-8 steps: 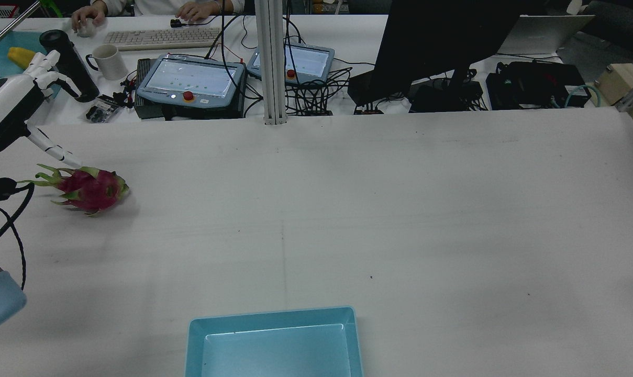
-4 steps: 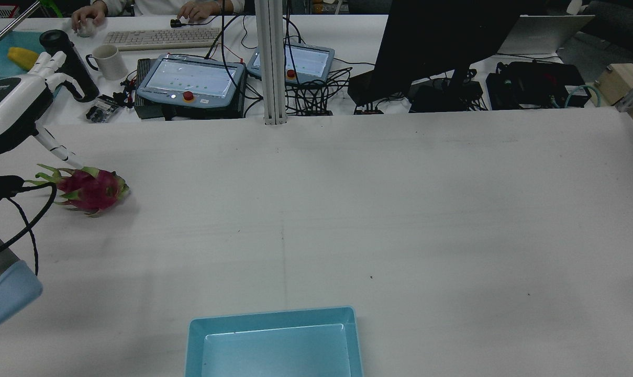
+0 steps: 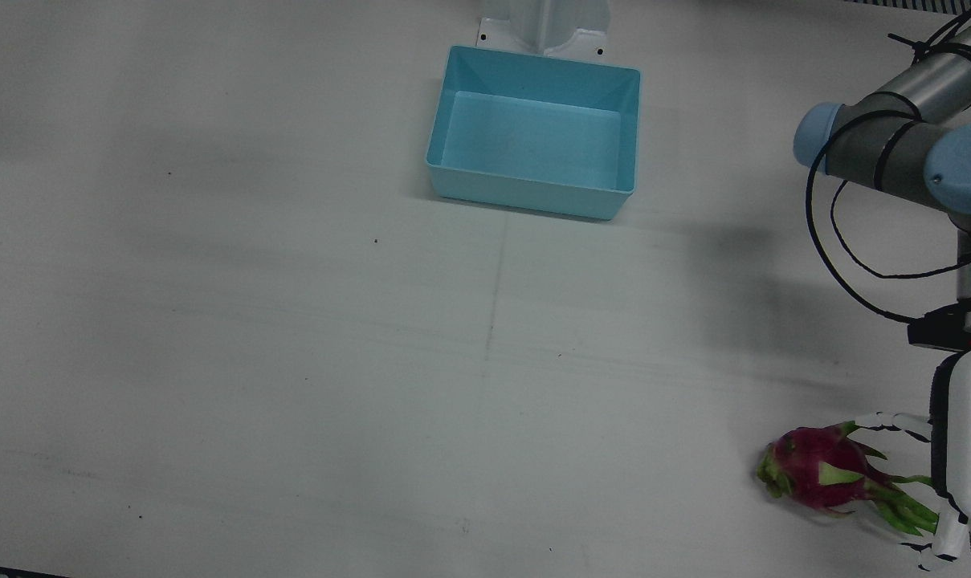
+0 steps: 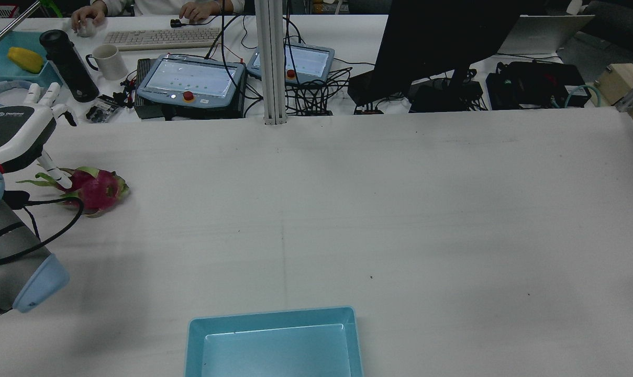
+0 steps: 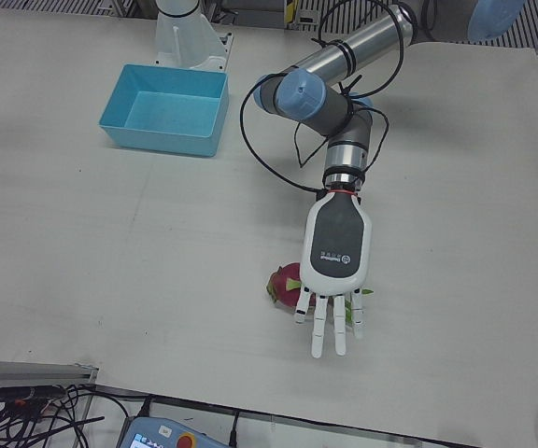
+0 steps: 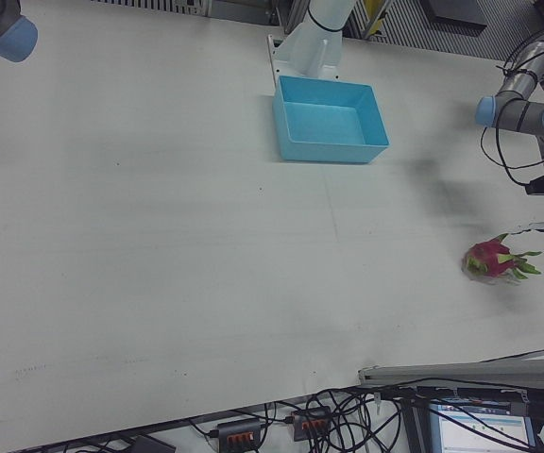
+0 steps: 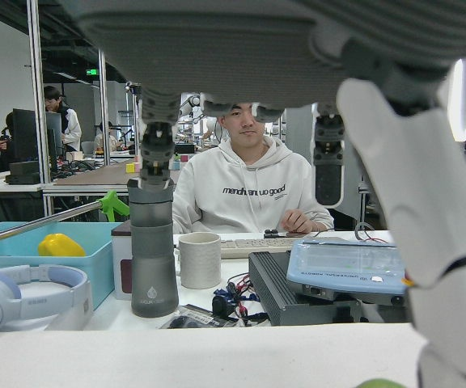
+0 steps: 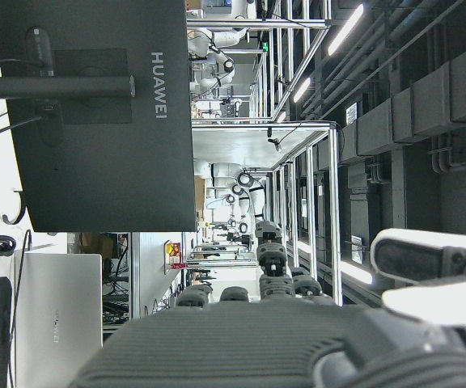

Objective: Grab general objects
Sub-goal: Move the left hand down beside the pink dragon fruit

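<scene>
- The left hand (image 4: 15, 133) has come further over the dragon fruit (image 4: 93, 189) than a second ago: in the rear view its white shell then stood off at the view's left edge with one finger reaching toward the fruit's leafy end, and now the shell hangs right above that end while the arm's grey elbow has swung into the lower left corner.
- The fruit itself has not shifted; it lies on its side on the white surface (image 4: 347, 209), at the far left of the rear view, well apart from the blue bin (image 4: 274, 340).
- I judge this to be the approach for the grasp, with the closing not yet begun.
- The left hand's fingers (image 5: 330, 327) are spread and straight, holding nothing; the left-front view shows this plainly, with the palm over the fruit's right half and the fingers pointing past it.
- The front view shows what that one hides: the green scales trailing toward the hand and one finger (image 3: 887, 423) curving along the fruit's far side.
- The left hand view gives nearly no help, only a green sliver at its bottom edge, and beyond the surface a desk with a dark bottle (image 7: 152, 250), a mug (image 7: 199, 260) and a seated person.
- The right hand (image 8: 298, 331) appears only in its own camera, raised and pointing sideways; its fingers are spread.
</scene>
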Tool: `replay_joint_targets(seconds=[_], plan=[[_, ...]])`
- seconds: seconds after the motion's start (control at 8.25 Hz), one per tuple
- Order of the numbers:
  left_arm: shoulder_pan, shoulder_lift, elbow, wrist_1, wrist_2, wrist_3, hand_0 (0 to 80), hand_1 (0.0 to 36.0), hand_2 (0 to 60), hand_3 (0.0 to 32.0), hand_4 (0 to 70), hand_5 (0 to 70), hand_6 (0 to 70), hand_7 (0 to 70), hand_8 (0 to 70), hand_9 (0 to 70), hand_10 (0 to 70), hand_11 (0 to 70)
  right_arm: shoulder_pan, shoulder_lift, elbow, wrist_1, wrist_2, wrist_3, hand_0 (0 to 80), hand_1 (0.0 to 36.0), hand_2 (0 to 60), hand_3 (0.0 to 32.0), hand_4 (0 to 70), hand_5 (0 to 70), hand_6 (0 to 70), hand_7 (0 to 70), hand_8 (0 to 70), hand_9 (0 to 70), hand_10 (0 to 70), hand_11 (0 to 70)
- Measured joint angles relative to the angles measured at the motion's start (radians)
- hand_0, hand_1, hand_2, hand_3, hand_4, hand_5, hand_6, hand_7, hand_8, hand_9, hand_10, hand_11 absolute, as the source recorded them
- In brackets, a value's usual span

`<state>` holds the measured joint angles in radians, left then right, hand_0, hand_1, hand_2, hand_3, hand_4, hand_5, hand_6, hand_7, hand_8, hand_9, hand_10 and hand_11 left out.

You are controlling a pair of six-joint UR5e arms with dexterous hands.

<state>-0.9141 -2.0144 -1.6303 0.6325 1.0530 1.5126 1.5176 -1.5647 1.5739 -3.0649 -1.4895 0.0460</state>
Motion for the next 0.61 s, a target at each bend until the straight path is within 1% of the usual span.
replay_joint_targets(seconds=[0.24,0.48,0.61], plan=[[0.044,0.000,0.005,0.038,0.001,0.003,51.7,19.8,5.0,13.4,0.0,0.0,0.0,1.6,0.0,0.0,0.0,0.5,0.001,0.000,0.000,0.000,0.000,0.000,0.0,0.0,0.0,0.0,0.0,0.0,0.0,0.0,0.0,0.0,0.0,0.0],[0.094,0.003,0.008,0.054,-0.003,0.004,52.4,21.7,9.1,12.0,0.0,0.0,0.0,2.4,0.0,0.0,0.0,1.6,0.001,0.000,0.000,0.000,0.000,0.000,0.0,0.0,0.0,0.0,0.0,0.0,0.0,0.0,0.0,0.0,0.0,0.0],[0.104,0.003,0.008,0.056,-0.016,0.004,52.8,22.1,10.0,11.8,0.0,0.0,0.0,2.8,0.0,0.0,0.0,2.4,0.001,0.000,0.000,0.000,0.000,0.000,0.0,0.0,0.0,0.0,0.0,0.0,0.0,0.0,0.0,0.0,0.0,0.0]])
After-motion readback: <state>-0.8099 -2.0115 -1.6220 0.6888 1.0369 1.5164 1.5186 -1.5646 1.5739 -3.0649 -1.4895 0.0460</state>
